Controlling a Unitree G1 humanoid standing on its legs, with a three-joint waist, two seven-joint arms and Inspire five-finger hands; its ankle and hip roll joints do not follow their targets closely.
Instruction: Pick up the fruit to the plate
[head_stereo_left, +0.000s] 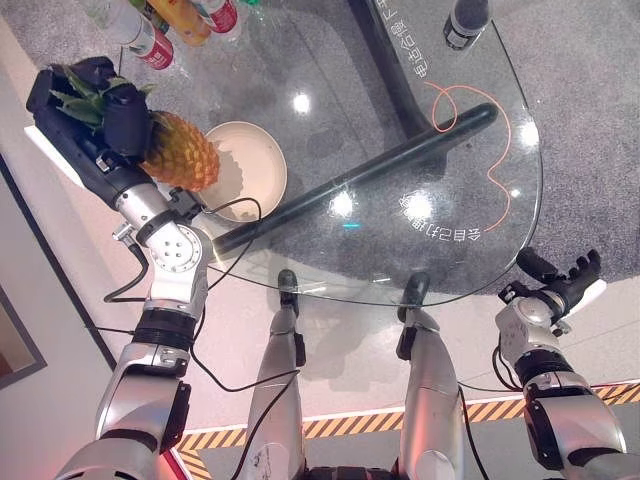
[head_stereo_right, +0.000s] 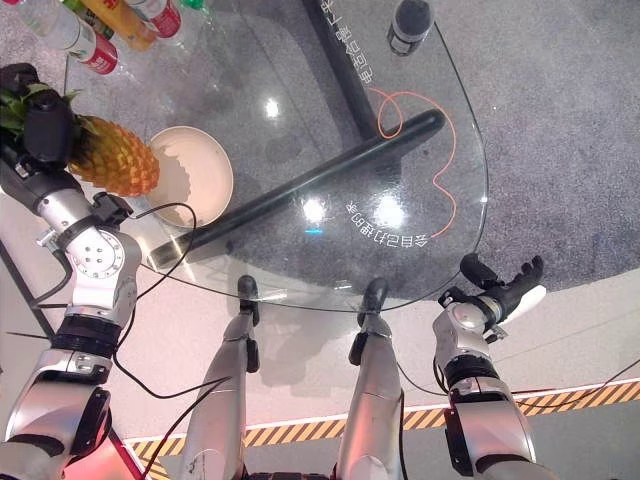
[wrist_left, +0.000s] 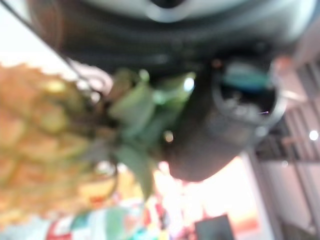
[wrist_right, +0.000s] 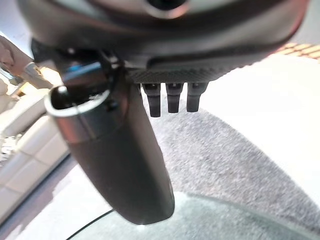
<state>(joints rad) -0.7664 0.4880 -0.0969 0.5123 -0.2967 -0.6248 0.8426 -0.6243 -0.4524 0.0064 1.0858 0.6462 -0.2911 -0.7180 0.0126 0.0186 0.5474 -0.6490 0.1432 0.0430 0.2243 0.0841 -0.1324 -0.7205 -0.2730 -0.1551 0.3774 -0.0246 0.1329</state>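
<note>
My left hand is shut on the green leafy crown of a pineapple, holding it above the left edge of the glass table. The fruit's orange body hangs over the left rim of a cream plate, also seen as plate with pineapple beside it. Up close, the pineapple and its leaves lie against my left hand's thumb. My right hand hovers open off the table's near right edge, holding nothing; its thumb tip shows over the glass and its straight fingers over the carpet.
Several bottles and cans stand at the far left corner of the round glass table. A dark cylinder stands at the far edge. An orange line is printed on the right part. A black bar runs under the glass.
</note>
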